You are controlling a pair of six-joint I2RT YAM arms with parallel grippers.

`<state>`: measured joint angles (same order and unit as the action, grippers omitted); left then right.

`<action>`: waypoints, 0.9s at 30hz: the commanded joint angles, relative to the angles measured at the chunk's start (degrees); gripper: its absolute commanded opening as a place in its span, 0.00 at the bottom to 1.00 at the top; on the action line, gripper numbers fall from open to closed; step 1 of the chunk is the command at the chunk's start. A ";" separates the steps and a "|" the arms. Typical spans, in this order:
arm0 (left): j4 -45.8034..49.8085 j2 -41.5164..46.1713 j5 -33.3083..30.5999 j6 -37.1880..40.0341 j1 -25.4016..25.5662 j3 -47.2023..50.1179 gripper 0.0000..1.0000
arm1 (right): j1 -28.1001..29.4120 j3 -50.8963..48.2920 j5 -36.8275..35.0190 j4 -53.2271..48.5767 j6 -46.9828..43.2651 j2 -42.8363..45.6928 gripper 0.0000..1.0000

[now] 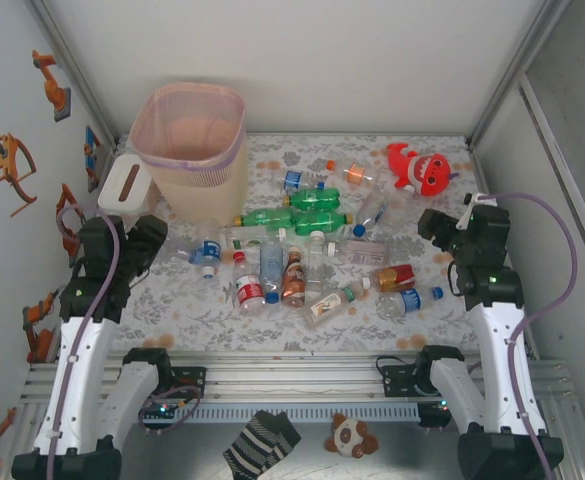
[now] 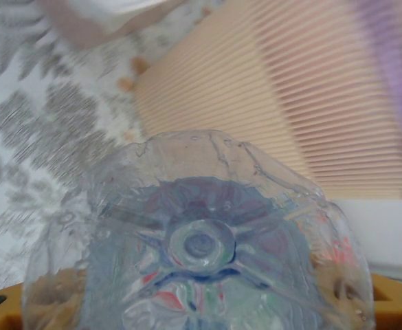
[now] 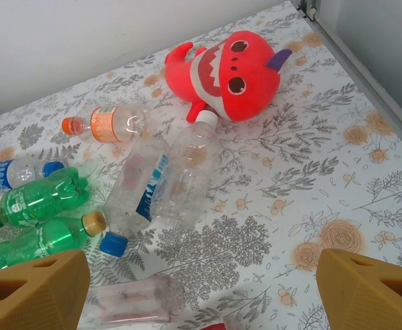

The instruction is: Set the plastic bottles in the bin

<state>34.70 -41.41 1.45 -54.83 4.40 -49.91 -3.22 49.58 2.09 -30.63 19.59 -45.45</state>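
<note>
My left gripper [image 2: 201, 313] is shut on a clear plastic bottle [image 2: 201, 234], whose base faces the left wrist camera. Just behind it rises the ribbed beige wall of the bin [image 2: 269, 103]. From above, the left gripper [image 1: 144, 243] sits by the lower left side of the pale pink bin [image 1: 194, 150]. Several bottles [image 1: 292, 265] lie scattered mid-table, three green ones [image 1: 302, 215] among them. My right gripper [image 1: 437, 225] [image 3: 201, 295] is open above the cloth with nothing between its fingers [image 3: 32, 292]. Ahead of it lie a blue-labelled clear bottle [image 3: 142, 185], a white-capped one [image 3: 190, 161] and an orange-capped one [image 3: 108, 124].
A red plush toy [image 1: 419, 168] [image 3: 225, 69] lies at the back right. A small white box with a slot [image 1: 124, 185] stands left of the bin. Enclosure walls and a metal rail [image 3: 365, 75] bound the floral cloth. Bare cloth [image 3: 338, 172] lies to the right gripper's right.
</note>
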 commanded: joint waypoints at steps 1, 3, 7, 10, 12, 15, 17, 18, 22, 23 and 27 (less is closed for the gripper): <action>-6.60 0.12 3.60 11.88 -0.36 -4.48 0.53 | 0.20 2.39 0.20 0.57 0.53 -0.25 0.85; -7.81 -0.80 4.87 15.75 -0.36 -7.26 0.53 | 0.24 2.69 0.20 0.66 0.66 -0.38 0.85; -9.34 -4.17 6.07 22.41 -0.36 -13.75 0.53 | 0.24 3.62 0.46 0.93 0.80 -0.99 0.84; -11.18 -7.20 8.43 26.64 -0.36 -18.56 0.53 | 0.32 4.59 0.59 0.77 0.88 -1.49 0.84; -12.08 -9.82 9.58 28.90 -0.36 -21.74 0.52 | 0.32 5.06 0.55 0.76 0.88 -1.69 0.84; -11.85 -14.39 10.62 31.83 -0.36 -27.43 0.50 | 0.41 5.60 0.56 0.84 0.93 -1.87 0.84; -11.98 -17.60 10.67 33.29 -0.27 -30.68 0.50 | 0.46 5.91 0.38 0.84 0.95 -1.99 0.84; -12.02 -19.44 10.61 33.90 -0.27 -32.22 0.50 | 0.41 6.11 0.38 0.81 0.90 -2.13 0.84; -9.83 -26.88 10.22 36.41 0.15 -39.94 0.48 | 0.46 7.08 0.20 0.31 0.62 -2.57 0.84; -9.21 -28.92 9.84 37.11 0.41 -42.01 0.48 | 0.43 7.23 0.09 0.23 0.53 -2.60 0.84; -7.87 -36.33 7.21 39.56 1.26 -48.87 0.47 | 0.45 7.54 -0.20 0.31 0.44 -2.62 0.84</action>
<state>25.43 -74.67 9.93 -19.38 4.97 -94.96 -3.14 54.98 2.11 -30.63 19.75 -48.21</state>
